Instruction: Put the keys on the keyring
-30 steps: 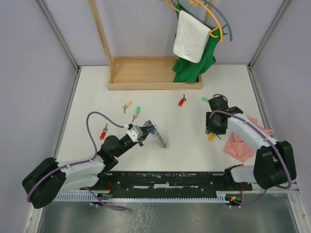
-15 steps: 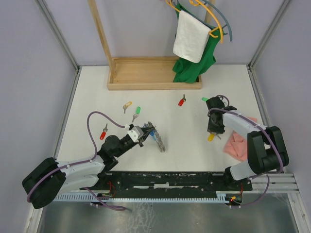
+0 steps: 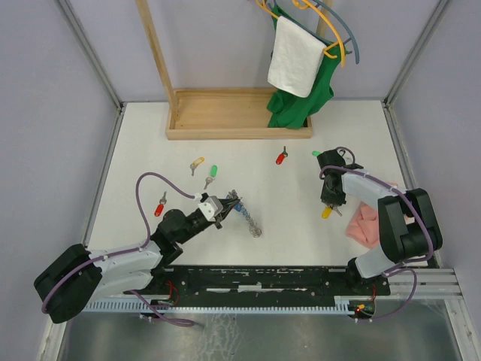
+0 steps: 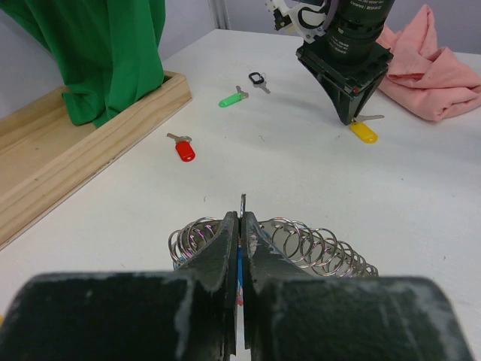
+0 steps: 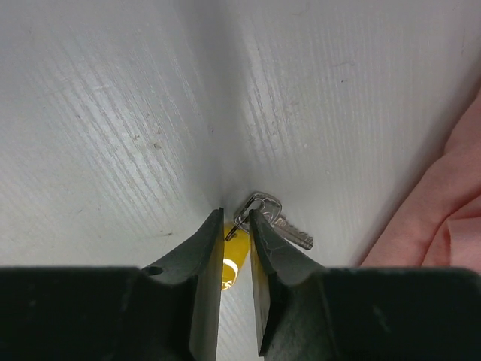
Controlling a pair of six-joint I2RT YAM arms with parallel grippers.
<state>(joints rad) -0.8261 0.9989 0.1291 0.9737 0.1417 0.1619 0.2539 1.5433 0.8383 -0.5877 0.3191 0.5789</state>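
Moved since before: the right gripper [image 5: 237, 218] has drawn its two fingers closer together, and the right arm's elbow has swung nearer to the wrist. The loose end of the keyring [image 3: 246, 216] has slid a little on the table [image 3: 285, 248]. The left gripper [image 4: 242, 218] stays where it was.
Left gripper: it is closed tight on the keyring, near the middle of the table. A thin blue bit and a small metal tip show between its fingers.
Keyring: its silver coil lies on the table just past the left fingers and trails off to the near right.
Right gripper: it points straight down at the right side of the table, with one finger on each side of the yellow key [image 4: 364, 132]. The gap is small. It cannot be told whether the fingers squeeze the tag.
Yellow key: it lies flat on the table, its yellow tag between the right fingers and its metal part sticking out toward the pink cloth [image 3: 364, 223].
Pink cloth: it sits bunched up just right of the yellow key.
Other keys: the left red key [image 3: 158, 210], pale yellow key [image 3: 197, 162] and left green key [image 3: 213, 171] lie on the left. The far red key [image 3: 281, 158] lies in the middle. The right green key [image 3: 317, 154] and black key [image 4: 257, 78] lie just beyond the right gripper.
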